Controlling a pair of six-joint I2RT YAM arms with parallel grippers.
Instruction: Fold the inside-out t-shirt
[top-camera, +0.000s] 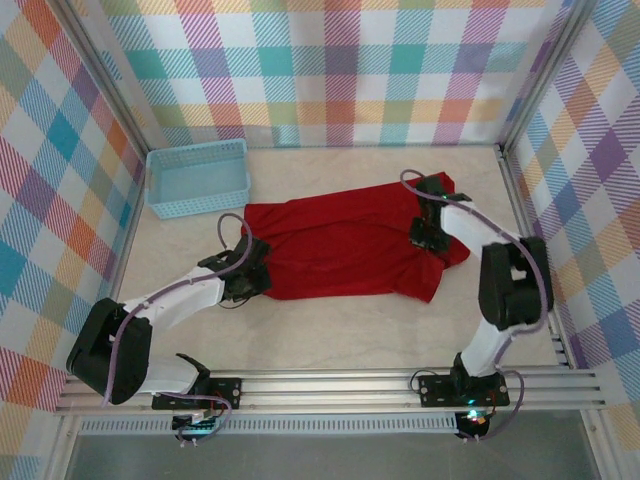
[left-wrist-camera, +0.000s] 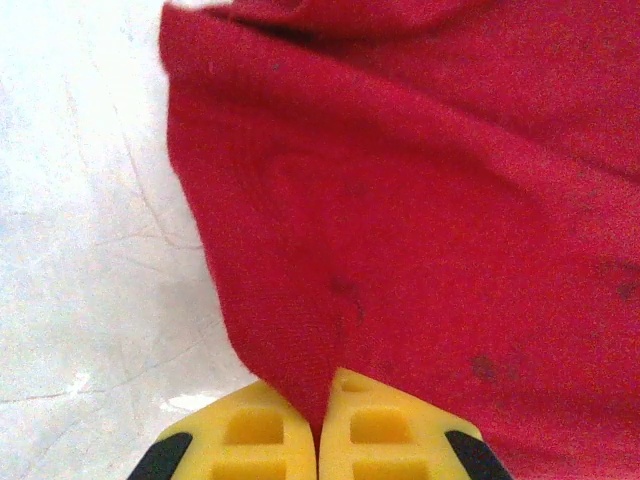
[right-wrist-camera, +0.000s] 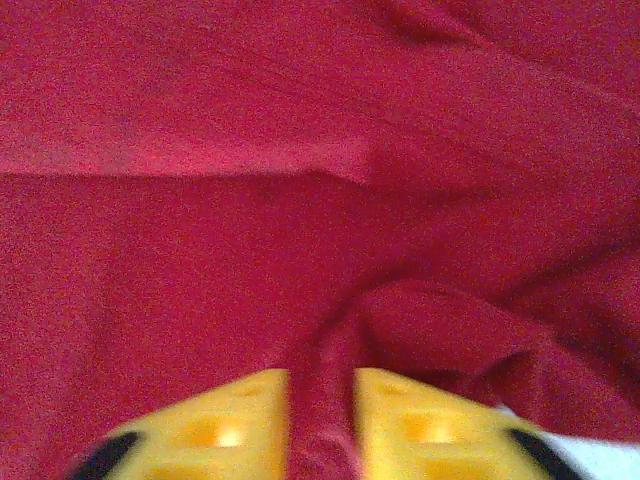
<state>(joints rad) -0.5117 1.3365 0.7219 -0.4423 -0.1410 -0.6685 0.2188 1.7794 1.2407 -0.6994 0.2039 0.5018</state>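
The inside-out t-shirt (top-camera: 350, 245), plain red, lies spread across the middle of the table with folds along its right side. My left gripper (top-camera: 262, 275) sits at the shirt's left edge. In the left wrist view its yellow fingers (left-wrist-camera: 255, 430) are pressed together, so the left gripper (left-wrist-camera: 322, 420) is shut on a thin point of the red cloth (left-wrist-camera: 420, 200). My right gripper (top-camera: 428, 240) is moving over the shirt's right part. In the right wrist view a raised ridge of cloth (right-wrist-camera: 300, 230) fills the gap of the right gripper (right-wrist-camera: 322, 420).
A light-blue basket (top-camera: 197, 178) stands at the back left, just beyond the shirt's left corner. Bare pale tabletop (top-camera: 330, 325) lies in front of the shirt and to its left (left-wrist-camera: 80, 250). Checked walls close in the back and both sides.
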